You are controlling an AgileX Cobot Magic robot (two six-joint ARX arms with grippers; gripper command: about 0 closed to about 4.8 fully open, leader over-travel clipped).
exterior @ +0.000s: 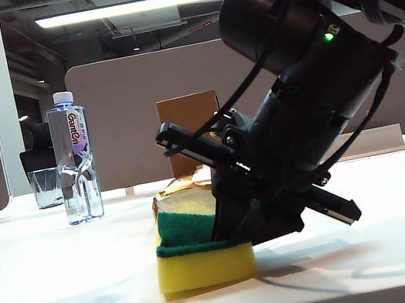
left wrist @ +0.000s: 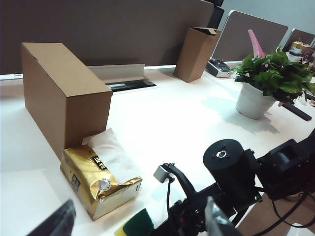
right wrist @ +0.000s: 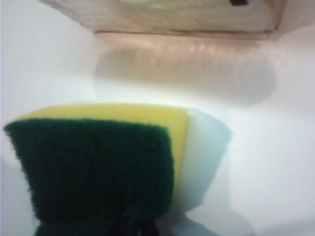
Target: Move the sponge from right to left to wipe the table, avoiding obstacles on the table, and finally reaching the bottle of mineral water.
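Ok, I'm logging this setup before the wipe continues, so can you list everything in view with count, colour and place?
sponge: one, yellow with a dark green top layer, on the table near the front edge, under the right gripper.
tissue pack: one, gold, white tissue sticking out, lying just behind the sponge, against the large box.
cardboard box: one large, brown, behind the tissue pack.
second cardboard box: one, brown, upright, by the partition.
bottle of mineral water: one, clear, white cap, upright at far left.
glass: one, clear, behind the bottle.
potted plant: one, green leaves, white pot, far side.
table: one, white.
right gripper: black, shut on the sponge's green top.
left gripper: only the two fingertips visible, held above the table.
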